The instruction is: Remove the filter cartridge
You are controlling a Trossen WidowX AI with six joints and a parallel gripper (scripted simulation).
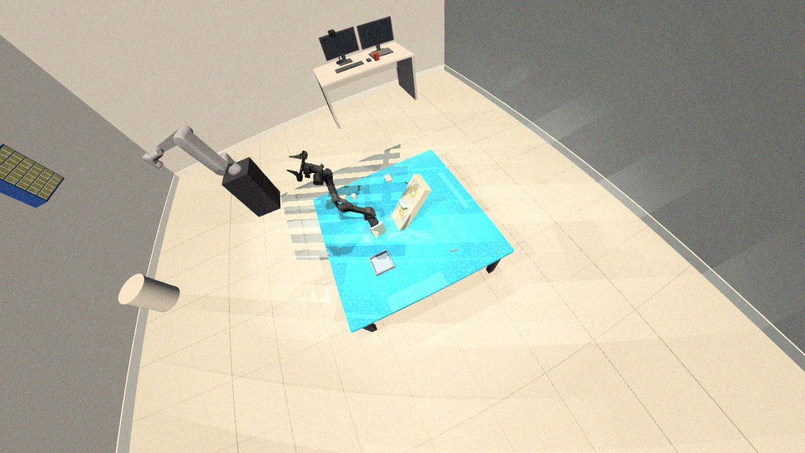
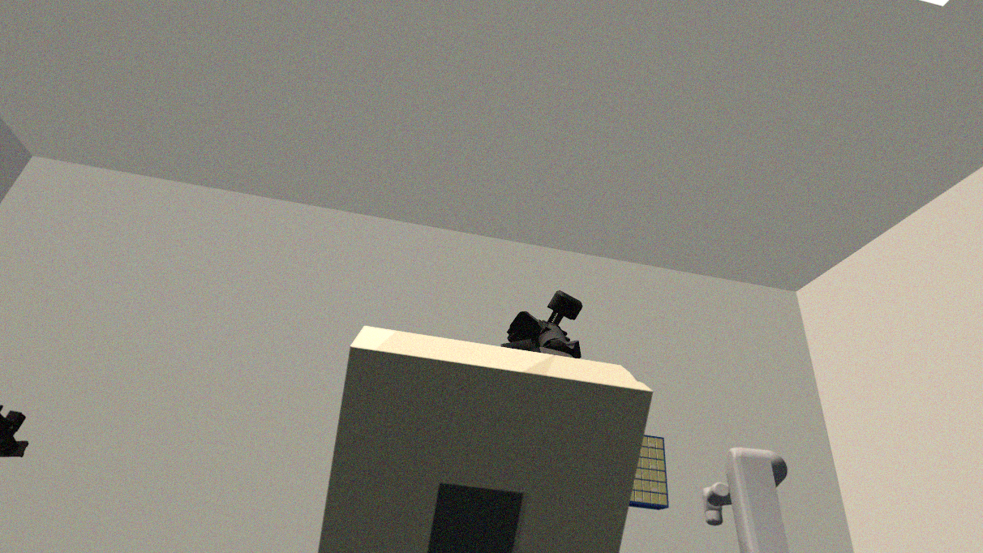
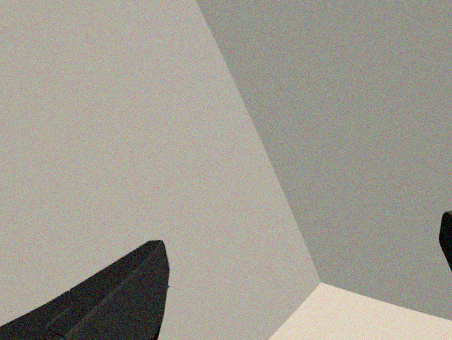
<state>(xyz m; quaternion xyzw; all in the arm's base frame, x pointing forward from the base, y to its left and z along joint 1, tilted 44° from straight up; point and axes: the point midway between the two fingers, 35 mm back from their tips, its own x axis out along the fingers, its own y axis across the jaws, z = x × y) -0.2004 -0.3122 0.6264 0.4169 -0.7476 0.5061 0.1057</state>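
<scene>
The service panel (image 1: 410,211) stands tilted on the blue table, and its plain back (image 2: 481,419) fills the lower middle of the exterior view. Its face in the top view carries two yellow ring shapes and a small pale part between them; the filter cartridge and its slots are too small to make out. The tray (image 1: 372,267) lies apart from the panel, nearer the front left table edge, with a pale floor and nothing distinct on it. My gripper (image 1: 289,163) (image 3: 310,243) is open and empty, raised beyond the table's left edge, far from panel and tray.
The arm's pale base block (image 1: 377,230) stands between panel and tray. A small pale block (image 1: 388,178) lies behind the panel, small white pieces (image 1: 353,195) lie near the arm, and a thin stick (image 1: 454,250) lies to the right. A grey arm on a black pedestal (image 1: 251,188) stands left of the table.
</scene>
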